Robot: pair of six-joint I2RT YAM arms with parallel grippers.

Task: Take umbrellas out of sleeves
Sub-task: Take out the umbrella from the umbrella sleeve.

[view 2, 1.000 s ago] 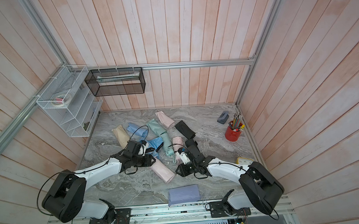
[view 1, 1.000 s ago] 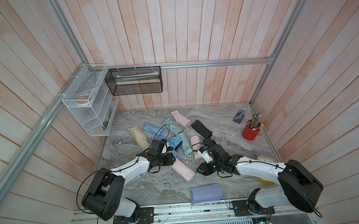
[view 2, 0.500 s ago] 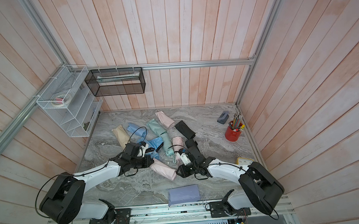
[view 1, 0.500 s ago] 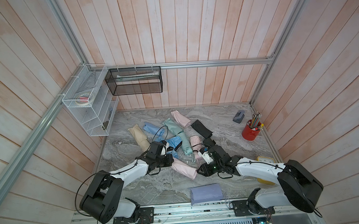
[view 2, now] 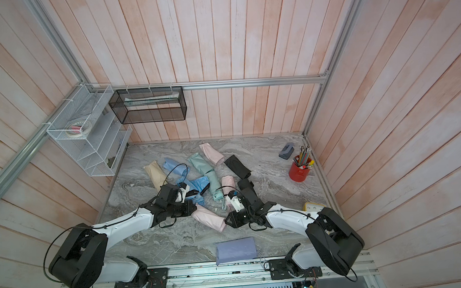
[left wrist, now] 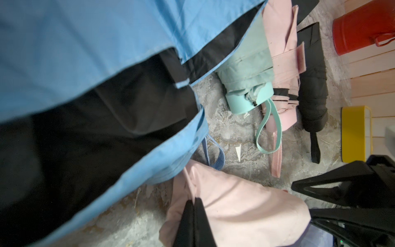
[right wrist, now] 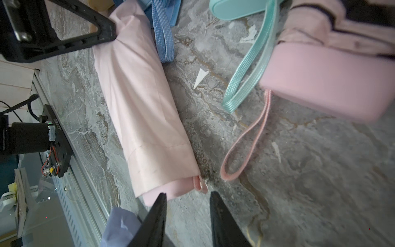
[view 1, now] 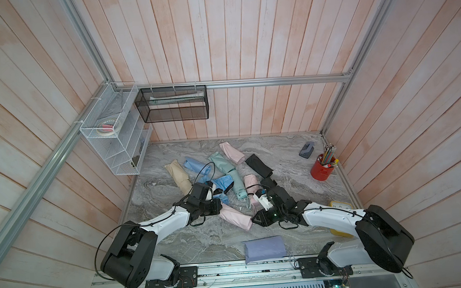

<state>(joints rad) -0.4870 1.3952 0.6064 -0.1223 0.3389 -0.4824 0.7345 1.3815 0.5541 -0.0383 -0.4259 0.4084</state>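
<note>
table [view 1: 292, 157]: grey marble.
sleeve [view 1: 234, 217]: pink, near the front, long axis running from one gripper to the other.
left gripper [left wrist: 194, 201]: jaws together, pinching the sleeve's closed end.
right gripper [right wrist: 188, 193]: jaws apart, empty, just off the sleeve's mouth.
umbrella [right wrist: 148, 197]: inside the sleeve, pink end peeking out.
cord [right wrist: 199, 185]: small loop straight ahead of the right jaws.
</note>
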